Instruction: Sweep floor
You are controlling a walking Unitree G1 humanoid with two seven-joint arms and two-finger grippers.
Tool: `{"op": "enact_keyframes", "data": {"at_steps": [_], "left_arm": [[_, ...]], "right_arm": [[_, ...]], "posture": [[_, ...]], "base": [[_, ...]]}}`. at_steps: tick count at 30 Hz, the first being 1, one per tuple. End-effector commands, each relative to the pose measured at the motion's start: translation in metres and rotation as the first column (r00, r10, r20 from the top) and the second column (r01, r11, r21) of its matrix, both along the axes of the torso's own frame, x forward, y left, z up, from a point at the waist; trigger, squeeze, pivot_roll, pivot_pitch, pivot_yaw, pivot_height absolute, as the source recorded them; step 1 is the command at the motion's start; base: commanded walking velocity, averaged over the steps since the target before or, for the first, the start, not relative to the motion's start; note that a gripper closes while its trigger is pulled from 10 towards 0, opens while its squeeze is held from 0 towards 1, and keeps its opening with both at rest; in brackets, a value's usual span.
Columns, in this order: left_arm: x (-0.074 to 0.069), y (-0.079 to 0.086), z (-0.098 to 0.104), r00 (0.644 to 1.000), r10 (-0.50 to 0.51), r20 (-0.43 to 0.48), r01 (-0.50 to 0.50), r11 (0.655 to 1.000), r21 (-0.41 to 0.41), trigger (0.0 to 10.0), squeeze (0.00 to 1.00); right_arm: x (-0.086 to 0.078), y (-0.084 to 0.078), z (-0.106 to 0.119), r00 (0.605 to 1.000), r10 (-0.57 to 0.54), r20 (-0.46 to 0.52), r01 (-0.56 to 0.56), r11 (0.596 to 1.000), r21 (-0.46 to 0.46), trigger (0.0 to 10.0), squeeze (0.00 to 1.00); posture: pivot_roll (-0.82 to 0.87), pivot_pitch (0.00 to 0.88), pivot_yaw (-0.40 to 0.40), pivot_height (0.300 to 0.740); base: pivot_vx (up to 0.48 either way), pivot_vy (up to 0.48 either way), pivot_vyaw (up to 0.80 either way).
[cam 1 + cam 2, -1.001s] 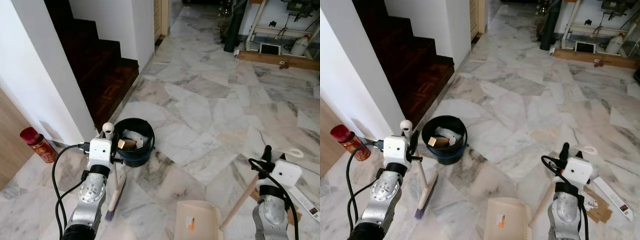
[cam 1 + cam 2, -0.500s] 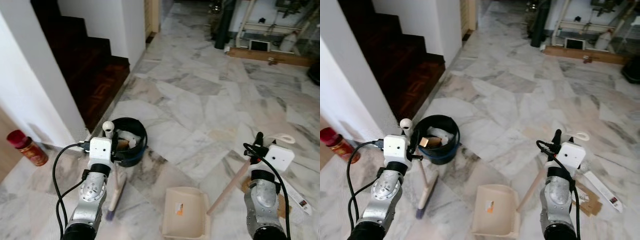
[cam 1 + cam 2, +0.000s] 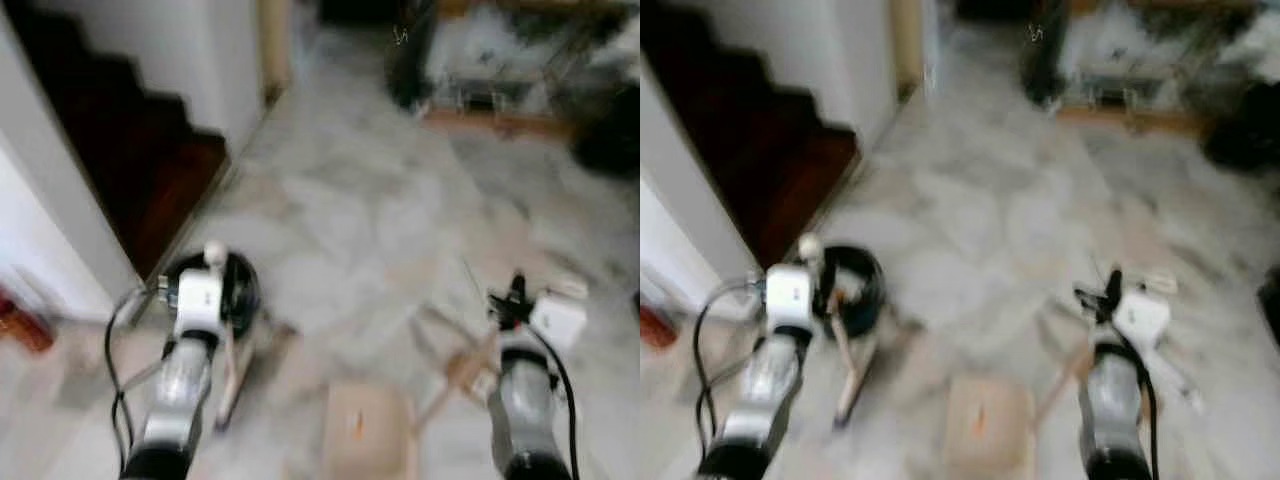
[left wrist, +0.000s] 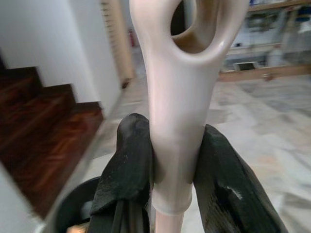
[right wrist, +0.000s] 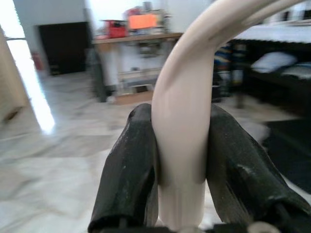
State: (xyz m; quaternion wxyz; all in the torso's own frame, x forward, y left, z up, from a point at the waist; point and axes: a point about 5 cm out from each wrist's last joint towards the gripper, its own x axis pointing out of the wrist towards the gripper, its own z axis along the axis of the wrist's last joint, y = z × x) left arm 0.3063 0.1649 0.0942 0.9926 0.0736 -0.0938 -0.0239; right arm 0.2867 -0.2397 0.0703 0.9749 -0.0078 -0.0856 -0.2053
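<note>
- Marble floor: pale veined tiles; head views blurred, so no loose debris can be made out on it.
- Staircase: dark wooden steps on the robot's left.
- Bucket: dark, round, on the floor just beyond the left arm, beside the broom.
- Dustpan: beige pan flat on the floor between the two arms, its handle slanting up to the right gripper, whose fingers are clamped on the handle's curved cream end.
- Broom: long-handled broom, head down near the floor; left gripper is closed tight around its cream handle just under the hanging loop.
- Step in hand (judgement): both tools gripped, robot repositioning between strokes.
- Next move calls for: steadying the view, locating dirt, setting the pan edge flat, drawing the bristles toward it.
</note>
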Motion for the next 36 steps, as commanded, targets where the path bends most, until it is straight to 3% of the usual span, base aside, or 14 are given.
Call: {"op": "enact_keyframes", "data": {"at_steps": [1,13,36], "left_arm": [[0.002,-0.0005,0.0093,0.999,-0.006,0.048,0.006,1.0,-0.001,10.0,0.0],[0.0021,0.002,0.0093,0.999,0.005,0.045,-0.005,1.0,-0.01,10.0,0.0],[0.0027,0.0053,0.0107,0.999,0.021,0.043,-0.02,1.0,-0.014,10.0,0.0]], "right_arm": [[0.0016,0.0008,0.0033,1.0,0.006,0.012,-0.006,1.0,-0.015,10.0,0.0],[0.0028,0.0039,0.0019,1.0,0.01,0.001,-0.01,1.0,-0.005,10.0,0.0],[0.0042,0.0033,0.0012,1.0,0.013,-0.017,-0.014,1.0,-0.005,10.0,0.0]], "posture": [[-0.02,0.047,0.008,0.74],[-0.02,0.073,0.004,0.74],[-0.02,0.091,0.001,0.74]], "base": [[0.0,-0.289,0.0],[0.0,-0.091,0.0],[0.0,0.0,-0.79]]}}
